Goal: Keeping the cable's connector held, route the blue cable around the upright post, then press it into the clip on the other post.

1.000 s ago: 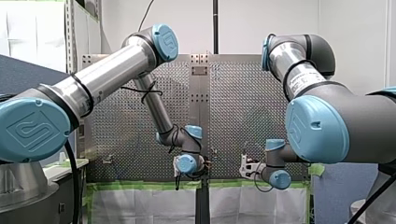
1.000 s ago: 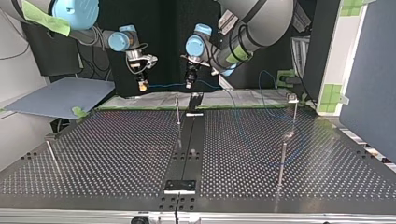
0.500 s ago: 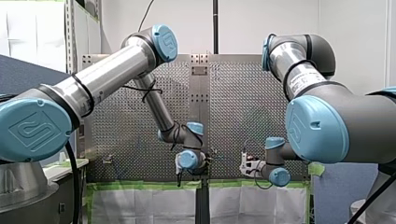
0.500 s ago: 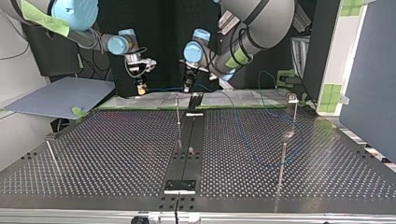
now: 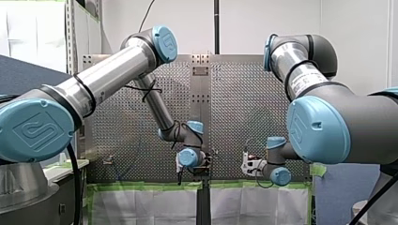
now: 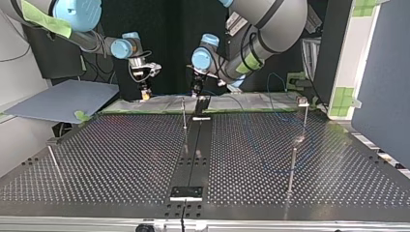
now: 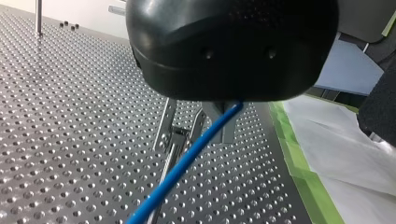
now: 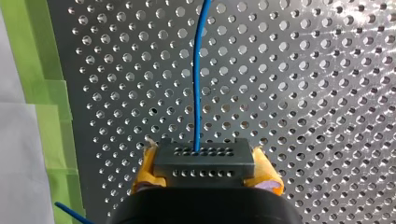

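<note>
Right gripper (image 8: 204, 171) is pinching the grey connector (image 8: 204, 157) squarely between its yellow pads (image 8: 145, 170), one pad on each short end. The blue cable (image 8: 198, 70) leaves the connector's face and runs straight ahead of it over the perforated table (image 8: 303, 93). That firm hold makes sense to me: the task wants the connector held throughout, so this arm serves as the anchor while the rest of the cable is led about. Further along the cable hangs the left gripper (image 6: 197, 90), close beside the right one at the same edge of the table. Seen from its own wrist, the cable comes out from under its black body and slants away low over the holes. Whether it clamps the cable or only guides it, I cannot tell. A thin post (image 6: 184, 113) stands between the two grippers, nearer the left one and a little further in over the table. I judge the short span between them is lined up there so that it can be swept around that post. The routing looks not yet done. Well apart, beyond the left gripper on the side away from the right one, a second post (image 6: 305, 116) carries a small fitting at its top. I take that for the clip, though it is too small to be sure.
</note>
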